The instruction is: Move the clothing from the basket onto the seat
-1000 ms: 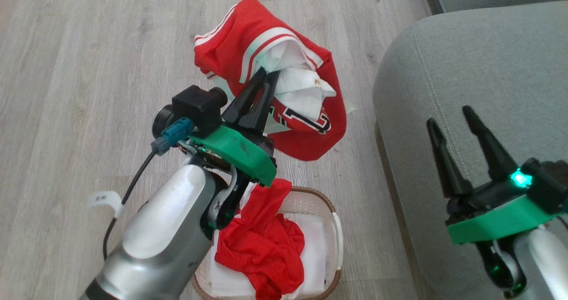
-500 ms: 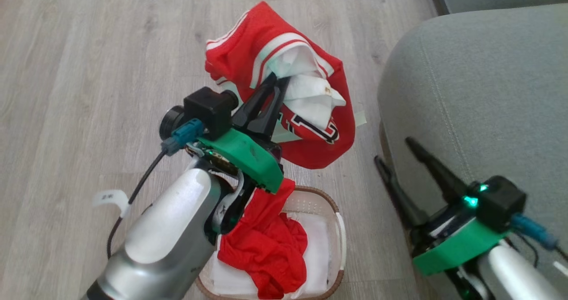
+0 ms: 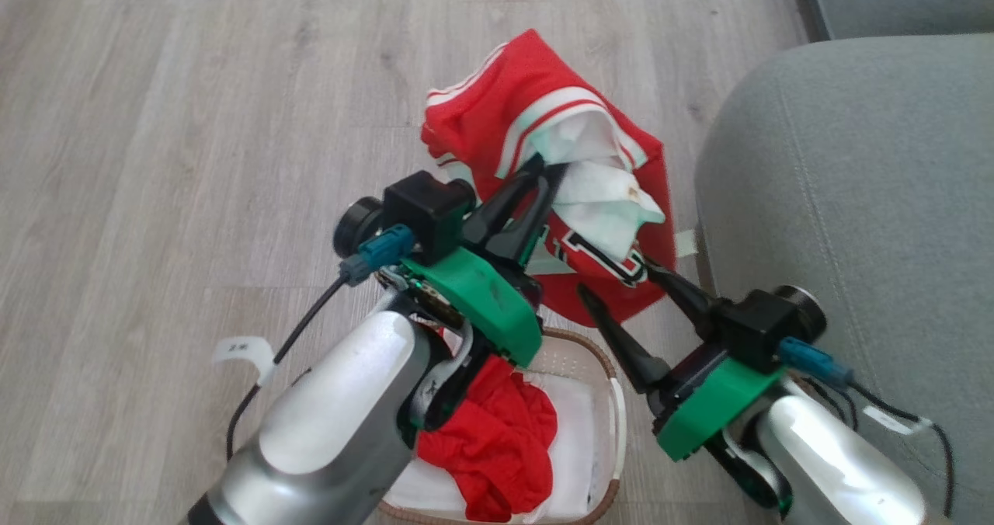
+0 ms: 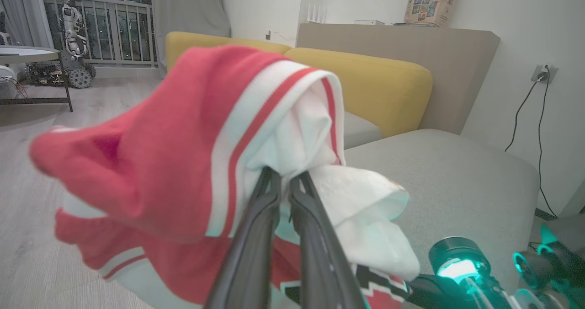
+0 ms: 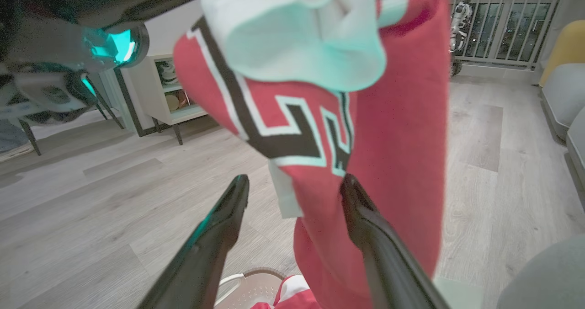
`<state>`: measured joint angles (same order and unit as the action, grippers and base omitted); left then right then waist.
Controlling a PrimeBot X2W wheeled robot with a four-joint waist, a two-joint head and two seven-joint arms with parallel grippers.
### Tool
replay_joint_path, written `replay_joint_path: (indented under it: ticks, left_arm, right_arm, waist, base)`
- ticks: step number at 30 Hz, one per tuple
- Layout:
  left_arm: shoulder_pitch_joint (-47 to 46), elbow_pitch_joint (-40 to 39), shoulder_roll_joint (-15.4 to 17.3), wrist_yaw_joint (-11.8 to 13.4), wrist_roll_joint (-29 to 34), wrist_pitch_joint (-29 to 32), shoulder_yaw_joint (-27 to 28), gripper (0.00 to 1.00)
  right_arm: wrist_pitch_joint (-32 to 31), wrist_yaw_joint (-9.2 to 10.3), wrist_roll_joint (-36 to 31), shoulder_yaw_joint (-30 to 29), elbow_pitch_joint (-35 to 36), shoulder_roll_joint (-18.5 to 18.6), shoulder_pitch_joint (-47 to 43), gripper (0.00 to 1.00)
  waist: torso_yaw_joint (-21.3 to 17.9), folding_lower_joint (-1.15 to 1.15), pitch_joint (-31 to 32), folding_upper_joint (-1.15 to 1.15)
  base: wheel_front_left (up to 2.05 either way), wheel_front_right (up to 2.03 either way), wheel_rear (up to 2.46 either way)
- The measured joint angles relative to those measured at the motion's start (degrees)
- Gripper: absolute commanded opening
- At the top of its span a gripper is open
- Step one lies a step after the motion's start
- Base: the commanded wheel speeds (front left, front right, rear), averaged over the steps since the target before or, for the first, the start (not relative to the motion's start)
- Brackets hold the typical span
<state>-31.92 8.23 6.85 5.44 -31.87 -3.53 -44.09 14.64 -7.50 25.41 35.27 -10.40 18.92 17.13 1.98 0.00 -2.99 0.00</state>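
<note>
The seat (image 3: pixel 854 160), the grey-green cushion at the right of the head view, carries no clothing where it shows, so nothing is judged delivered yet. The jersey (image 3: pixel 536 82) is held aloft over the floor (image 3: pixel 155 121), just beside the seat's edge and above the basket (image 3: pixel 594 352). A second red garment (image 3: pixel 497 447) is left crumpled in the basket on the white sheet (image 3: pixel 582 432). The jersey's white inner fabric is pinched by the clenched left end effector (image 3: pixel 547 169). The right end effector (image 3: pixel 617 280) is spread wide at the jersey's hanging lower part, grasping nothing. Two transfers are judged outstanding.
</note>
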Motion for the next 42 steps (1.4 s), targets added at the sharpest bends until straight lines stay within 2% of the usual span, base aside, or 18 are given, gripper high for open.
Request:
replay_joint_path:
  ticks: [4, 13, 14, 15, 16, 17, 26, 33, 34, 35, 42]
  left_arm:
    - [-0.1, -0.4, -0.5, -0.4, -0.3, 0.5, -0.9, 0.00]
    - [0.1, -0.5, -1.5, -1.4, -1.2, 1.0, -3.5, 0.00]
    - [0.1, -0.5, -1.5, -1.4, -1.2, 1.0, -3.6, 0.00]
    - [0.1, -0.4, -1.5, -1.4, -1.2, 1.2, -3.6, 0.00]
    - [0.2, -0.4, -1.5, -1.4, -1.3, 1.2, -3.6, 0.00]
    - [0.2, -0.4, -1.5, -1.4, -1.5, 1.2, -3.7, 0.00]
    - [1.4, 0.2, -1.2, -1.2, -2.7, 0.9, -3.5, 0.00]
    - [6.7, 1.5, -1.0, 0.1, -5.1, -1.5, -3.1, 0.00]
    - [7.1, 1.6, -1.1, 0.1, -5.3, -1.7, -3.2, 0.48]
    - [7.3, 1.7, -1.2, 0.1, -5.3, -1.8, -3.3, 1.00]
    - [8.2, 2.1, -1.3, 0.1, -5.7, -3.2, -3.4, 1.00]
  right_arm:
    - [0.0, 0.00, -0.1, 1.3, -3.7, -1.0, 2.0, 1.00]
    - [0.0, 0.00, -1.7, -2.5, -8.0, -2.9, 4.1, 1.00]
    - [0.0, 0.00, -1.8, -2.9, -8.0, -3.0, 4.1, 0.89]
    - [0.0, 0.00, -1.8, -3.3, -8.1, -3.1, 4.0, 0.47]
    - [0.0, 0.00, -1.8, -3.5, -8.2, -3.3, 4.0, 0.21]
    - [0.0, 0.00, -1.8, -3.8, -8.2, -3.5, 4.0, 0.00]
    - [0.0, 0.00, 0.2, -8.5, -6.7, -4.6, 2.1, 0.00]
    - [0.0, 0.00, 2.4, -13.7, -2.6, -6.1, -1.3, 0.00]
    - [0.0, 0.00, 2.4, -14.1, -2.0, -6.1, -1.6, 0.00]
    - [0.0, 0.00, 2.4, -14.5, -1.4, -6.1, -1.7, 0.00]
    - [0.0, 0.00, 2.4, -17.1, 1.5, -6.0, -2.2, 0.00]
  waist:
    - [1.2, 0.00, 0.0, 0.00]
    - [4.1, 0.00, 1.1, 0.00]
    - [4.3, 0.00, 1.2, 0.00]
    - [4.5, 0.00, 1.4, 0.00]
    - [4.7, 0.00, 1.5, 0.00]
    - [4.8, 0.00, 1.6, 0.00]
    - [4.2, 0.00, 1.7, 0.00]
    - [2.6, 0.00, 1.7, 0.00]
    - [2.4, 0.00, 1.7, 0.00]
    - [2.1, 0.00, 1.7, 0.00]
    - [0.0, 0.00, 1.7, 0.00]
  base:
    - [0.00, 0.00, 0.00]
    - [0.00, 0.00, 0.00]
    - [0.00, 0.00, 0.00]
    - [0.00, 0.00, 0.00]
    - [0.00, 0.00, 0.00]
    - [0.00, 0.00, 0.00]
    - [0.00, 0.00, 0.00]
    - [0.00, 0.00, 0.00]
    - [0.00, 0.00, 0.00]
    - [0.00, 0.00, 0.00]
    - [0.00, 0.00, 0.00]
